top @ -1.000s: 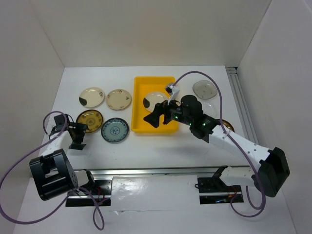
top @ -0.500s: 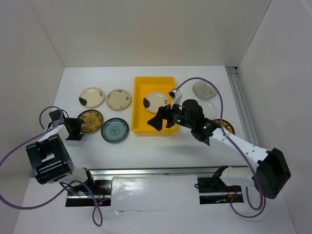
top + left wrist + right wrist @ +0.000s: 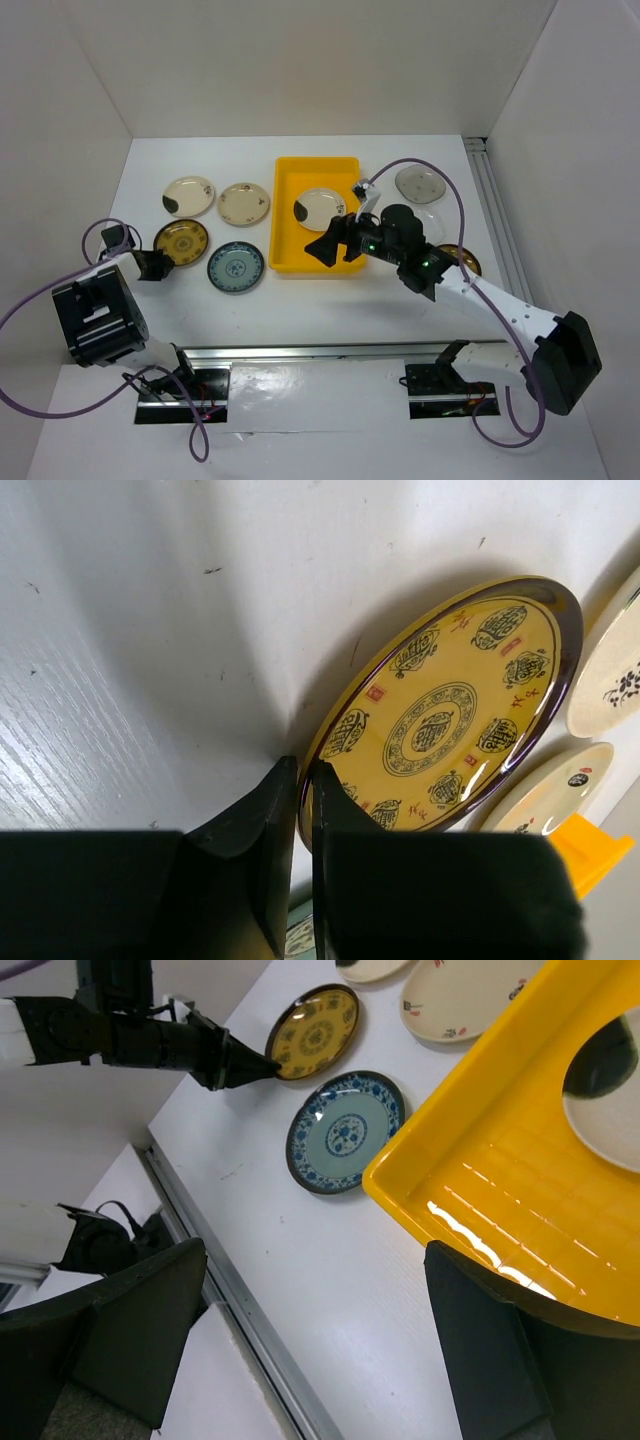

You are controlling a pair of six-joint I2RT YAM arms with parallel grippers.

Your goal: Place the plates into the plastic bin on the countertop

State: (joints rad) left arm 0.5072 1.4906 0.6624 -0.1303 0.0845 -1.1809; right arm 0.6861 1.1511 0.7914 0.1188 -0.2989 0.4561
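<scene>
1. White bench (image 3: 300, 300) is carrying the gold plate (image 3: 183, 240), left of the bin (image 3: 279, 210).
2. Left hand (image 3: 305, 780) is pinching its thin rim; lifted, it may be slipping free.
3. Right hand (image 3: 335, 247), gaping empty over the bin's near edge, may be blocking delivery.

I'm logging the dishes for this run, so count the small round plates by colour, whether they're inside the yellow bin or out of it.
cream round plates: 3
yellow-gold patterned plates: 2
blue-green patterned plate: 1
smoky grey glass plate: 1
clear glass plate: 1
Total: 8
</scene>
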